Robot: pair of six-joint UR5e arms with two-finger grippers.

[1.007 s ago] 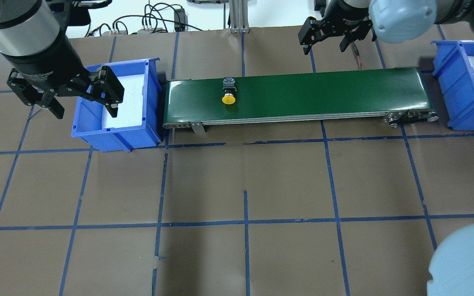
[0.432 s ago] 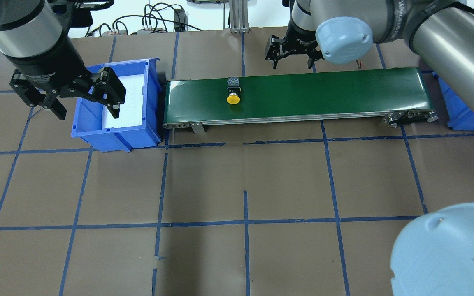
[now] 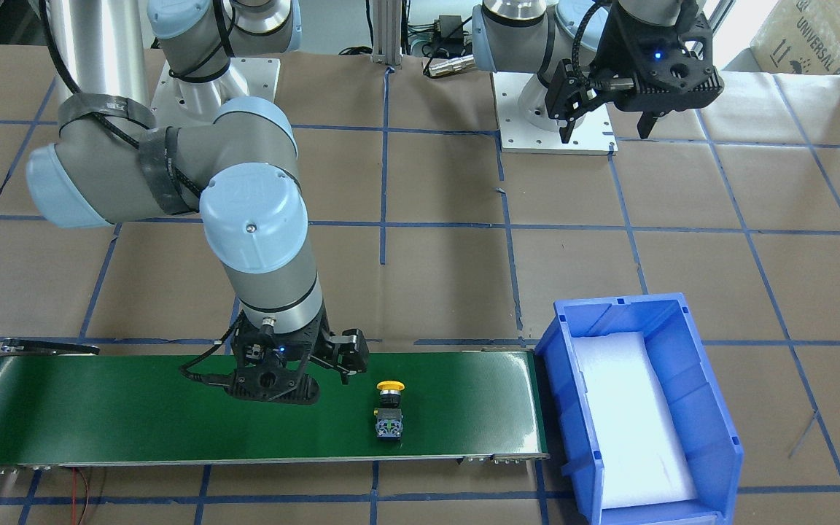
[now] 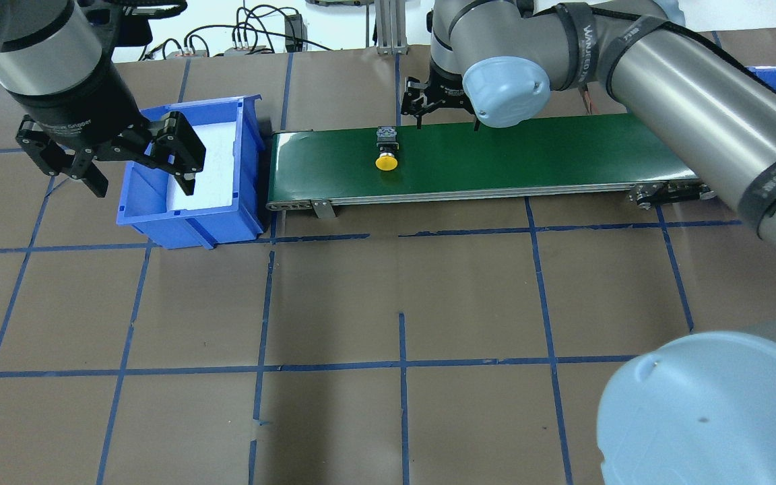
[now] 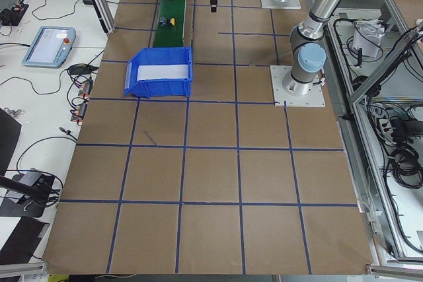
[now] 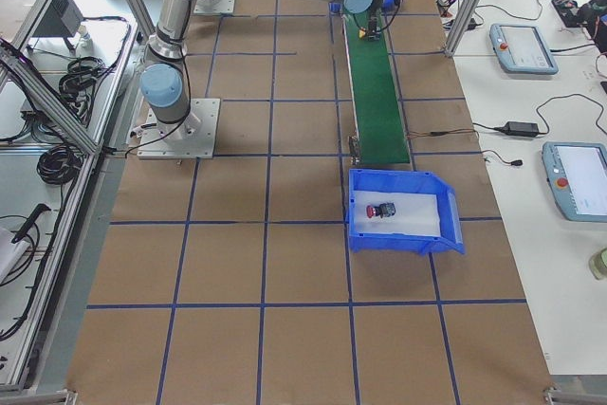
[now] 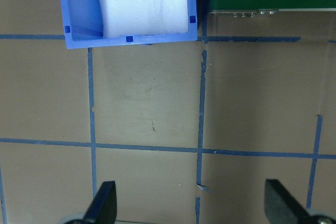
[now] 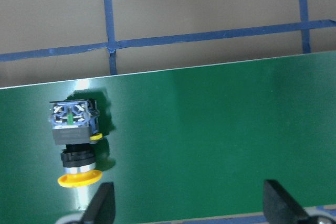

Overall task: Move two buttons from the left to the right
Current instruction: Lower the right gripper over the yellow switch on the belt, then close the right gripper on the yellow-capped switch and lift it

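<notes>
The yellow-capped button (image 4: 386,151) lies on its side on the green conveyor belt (image 4: 529,151), cap toward the robot. It also shows in the right wrist view (image 8: 73,140). The red button (image 6: 379,210) lies in the blue right bin (image 6: 403,239). My right gripper (image 4: 438,108) is open and empty. It hangs over the belt, just right of the yellow button. In the right wrist view (image 8: 191,208) the button sits by its left finger. My left gripper (image 4: 142,185) is open and empty, above the table on the near side of the blue left bin (image 4: 186,215).
The left bin holds only white foam padding (image 3: 631,415). The right arm's long links (image 4: 698,114) reach across above the belt's right end. Cables and a metal post (image 4: 388,27) stand behind the table. Blue tape lines cross the brown table (image 4: 401,303).
My right arm has swung left along the belt, from near the right bin to beside the yellow button. The button has drifted slightly right on the belt. My left gripper has barely moved.
</notes>
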